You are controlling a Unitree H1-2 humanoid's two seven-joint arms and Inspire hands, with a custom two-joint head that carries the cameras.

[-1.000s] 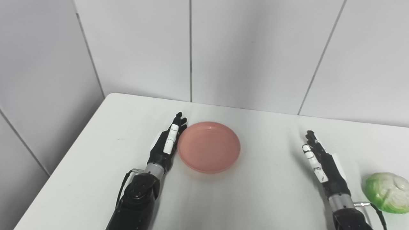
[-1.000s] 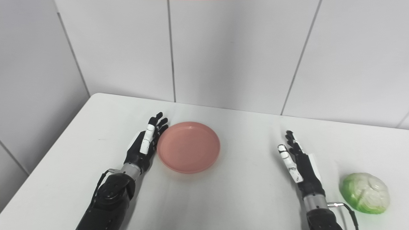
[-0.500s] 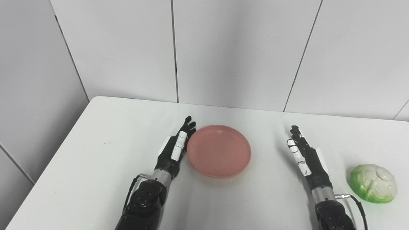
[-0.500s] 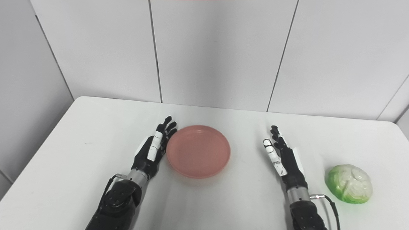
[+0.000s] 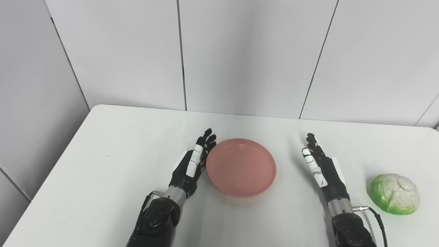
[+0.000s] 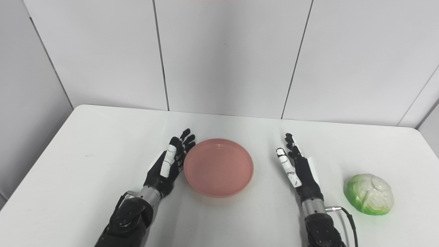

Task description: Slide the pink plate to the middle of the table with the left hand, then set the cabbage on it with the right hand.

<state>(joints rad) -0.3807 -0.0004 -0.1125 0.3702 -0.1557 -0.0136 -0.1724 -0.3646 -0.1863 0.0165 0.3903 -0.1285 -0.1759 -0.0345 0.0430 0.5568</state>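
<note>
- Two hands on the white table [image 5: 113,151], both empty, fingers straight and spread; we see no grasp.
- Left hand [image 5: 192,164] stands edge-on, flat against the left rim of the round shallow pink plastic plate [image 5: 241,167]: a pushing pose, not a grip.
- Plate sits about midway between the table's left and right edges, so we judge the slide nearly done.
- Right hand [image 5: 322,168] waits just right of the plate, not touching it.
- Pale green cabbage head [image 5: 395,193] lies near the right edge, beyond the right hand, untouched.
</note>
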